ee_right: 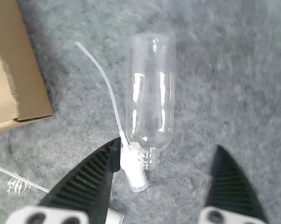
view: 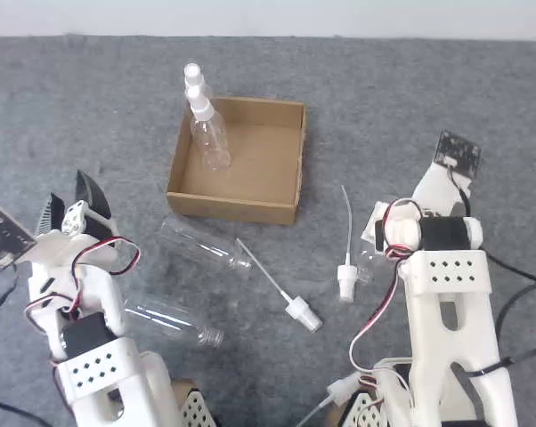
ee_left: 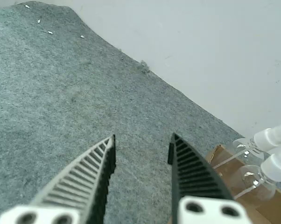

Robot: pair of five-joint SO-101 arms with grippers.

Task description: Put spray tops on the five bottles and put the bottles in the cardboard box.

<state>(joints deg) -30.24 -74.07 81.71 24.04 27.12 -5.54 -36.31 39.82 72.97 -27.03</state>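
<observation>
In the cardboard box (view: 281, 165), two clear bottles with spray tops (view: 210, 133) stand in one corner; they also show past my left gripper (ee_left: 143, 140), which is open above bare carpet. In the high view that gripper (view: 72, 196) is raised at the left of the table. Two capless bottles (view: 201, 245) (view: 174, 320) lie in front of the box. My right gripper (ee_right: 167, 147) is open above a third capless bottle (ee_right: 150, 107) lying on the carpet. A spray top (ee_right: 133, 170) with its long tube lies against that bottle's neck. Another spray top (view: 302, 311) lies mid-table.
Grey carpet (view: 428, 89) covers the table. A corner of the box (ee_right: 14, 70) stands close to the right gripper. The tube of the spray top (ee_right: 14, 184) against the third bottle's neck lies near the right gripper's finger. A pale wall (ee_left: 201, 46) rises behind the table.
</observation>
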